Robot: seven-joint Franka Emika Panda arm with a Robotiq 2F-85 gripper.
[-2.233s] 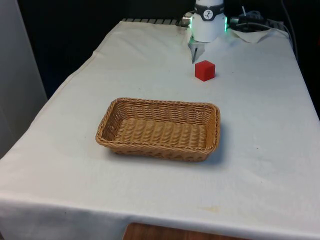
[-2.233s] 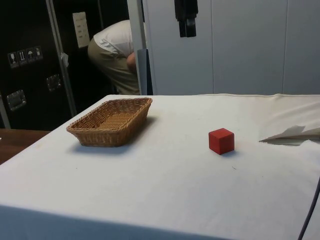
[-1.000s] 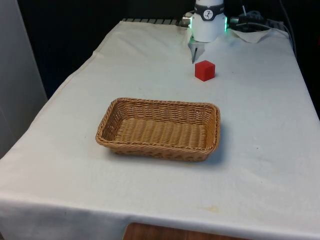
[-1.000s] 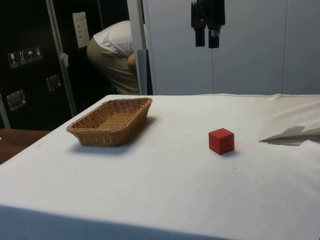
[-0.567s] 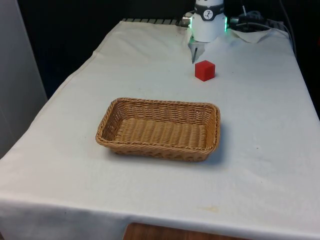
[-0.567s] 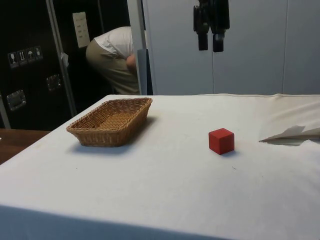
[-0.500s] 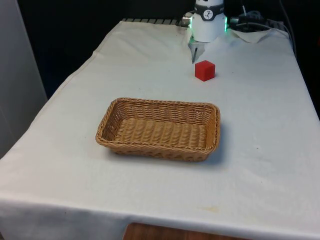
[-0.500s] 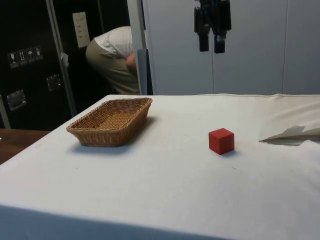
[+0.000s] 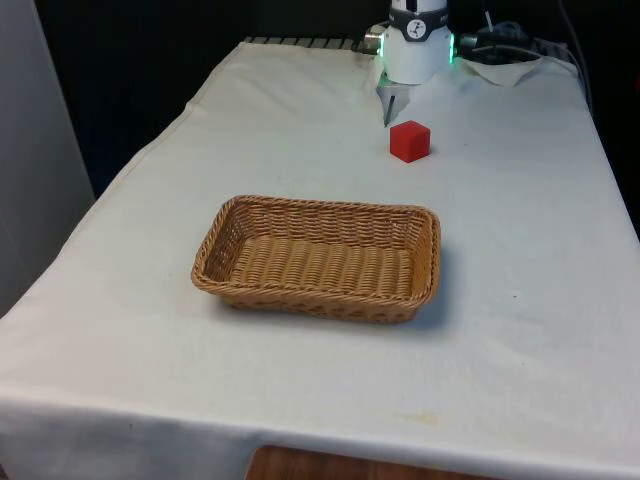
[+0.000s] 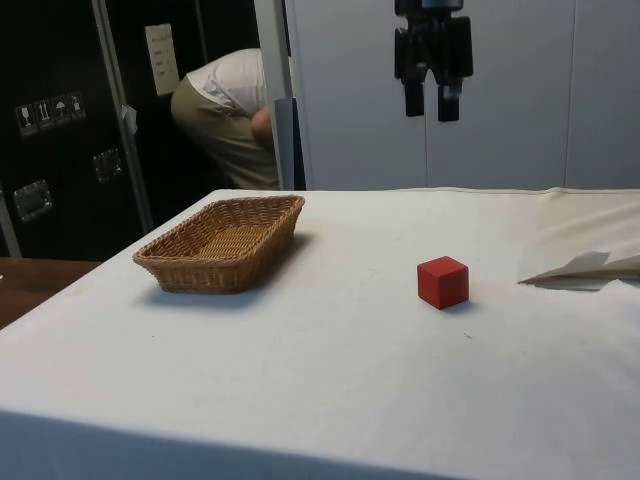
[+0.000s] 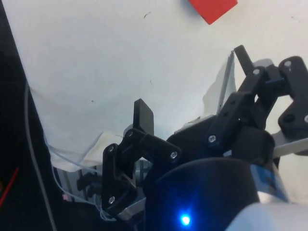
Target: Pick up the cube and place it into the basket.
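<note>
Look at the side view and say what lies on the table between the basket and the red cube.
Nothing lies there. In the side view, the stretch between the basket and the red cube is bare white cloth; the front view shows the same.

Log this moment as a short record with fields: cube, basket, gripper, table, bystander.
cube: small red cube, resting on the cloth, untouched, apart from the basket
basket: rectangular woven wicker basket, nothing in it
gripper: black two-finger gripper, fingers apart, holding nothing, high above the table and roughly over the cube in the side view
table: white cloth-covered table, with a fold of cloth raised beyond the cube
bystander: a person bent over behind the table, in a light shirt and khaki trousers
task state: pick not yet begun
</note>
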